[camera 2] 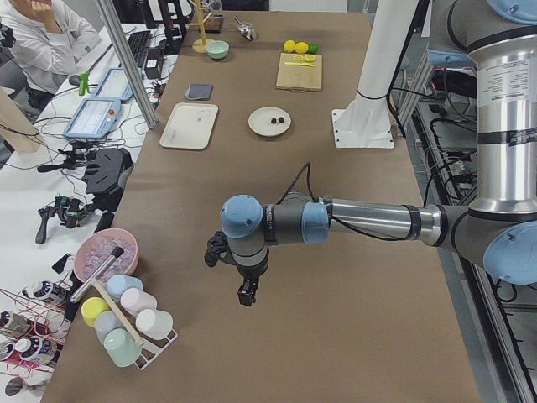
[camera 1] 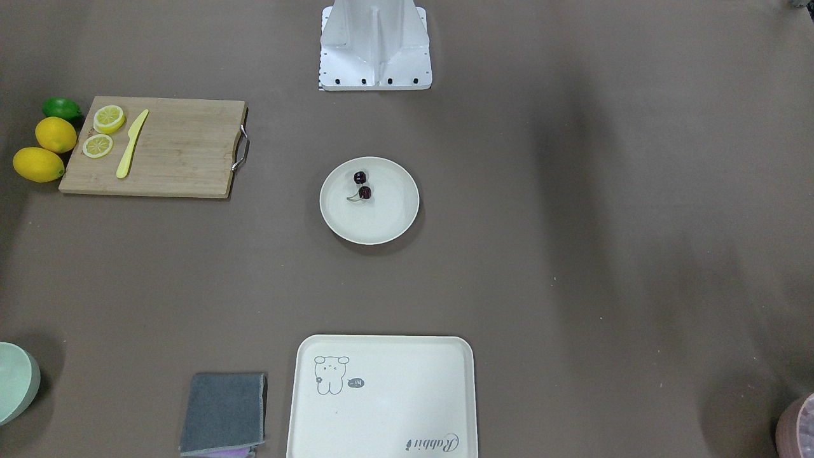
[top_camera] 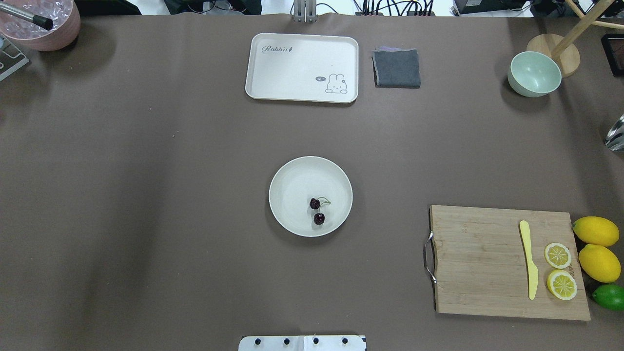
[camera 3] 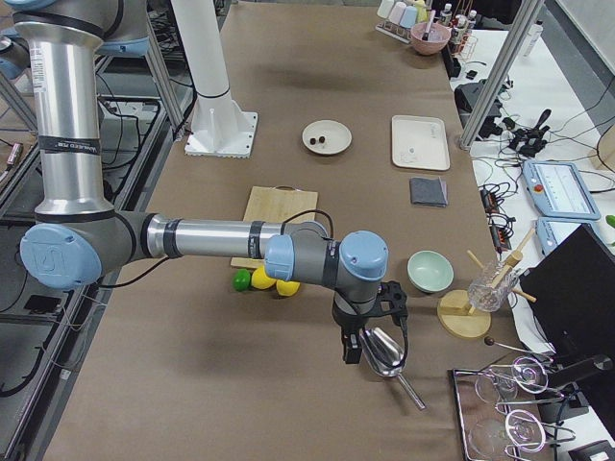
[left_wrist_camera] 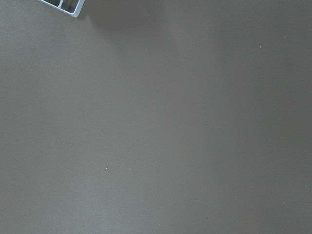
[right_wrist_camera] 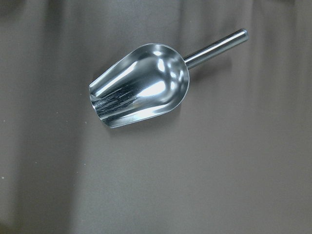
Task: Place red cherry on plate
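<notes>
The red cherry (top_camera: 317,210), a pair of dark glossy fruits with a thin stem, lies inside the round cream plate (top_camera: 292,180) at the table's middle, on the half nearer the robot's base. The front-facing view shows the same cherry (camera 1: 362,186) on the plate (camera 1: 394,222). Neither gripper is near it. My left gripper (camera 2: 245,295) hangs over bare table at the left end. At the far right end my right gripper (camera 3: 354,351) hangs over a metal scoop (right_wrist_camera: 141,90). Both show only in the side views, so I cannot tell whether they are open or shut.
A wooden cutting board (top_camera: 487,258) carries a yellow knife (top_camera: 529,258) and two lemon slices, with lemons (top_camera: 597,231) and a lime (top_camera: 609,296) beside it. At the far edge are a cream tray (top_camera: 302,68), grey cloth (top_camera: 397,68), green bowl (top_camera: 534,74) and pink bowl (top_camera: 41,24).
</notes>
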{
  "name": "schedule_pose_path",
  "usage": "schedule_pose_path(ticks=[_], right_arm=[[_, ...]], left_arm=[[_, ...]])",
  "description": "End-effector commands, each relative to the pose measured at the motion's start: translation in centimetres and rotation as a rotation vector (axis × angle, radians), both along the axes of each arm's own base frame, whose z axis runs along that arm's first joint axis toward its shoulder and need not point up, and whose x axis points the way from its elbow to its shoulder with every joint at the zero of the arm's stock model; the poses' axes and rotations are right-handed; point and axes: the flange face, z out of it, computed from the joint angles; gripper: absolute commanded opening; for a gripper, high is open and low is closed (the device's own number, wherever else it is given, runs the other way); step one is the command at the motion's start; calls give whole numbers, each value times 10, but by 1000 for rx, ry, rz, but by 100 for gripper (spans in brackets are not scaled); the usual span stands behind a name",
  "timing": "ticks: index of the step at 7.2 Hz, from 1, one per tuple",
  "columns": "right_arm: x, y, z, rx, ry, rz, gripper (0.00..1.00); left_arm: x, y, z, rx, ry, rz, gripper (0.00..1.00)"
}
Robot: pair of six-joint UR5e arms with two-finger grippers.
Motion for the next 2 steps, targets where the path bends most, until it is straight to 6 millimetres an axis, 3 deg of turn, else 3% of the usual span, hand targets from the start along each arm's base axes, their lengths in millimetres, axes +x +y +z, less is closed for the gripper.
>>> schedule_pose_path(ticks=[1, 2], right_arm=[[1, 1, 0, -2, 7, 3, 100], [0, 0, -2, -3, 9, 7, 100]], left_arm=[[0, 0, -1, 2, 0, -1, 98], [0, 0, -1, 2, -2, -1, 98]])
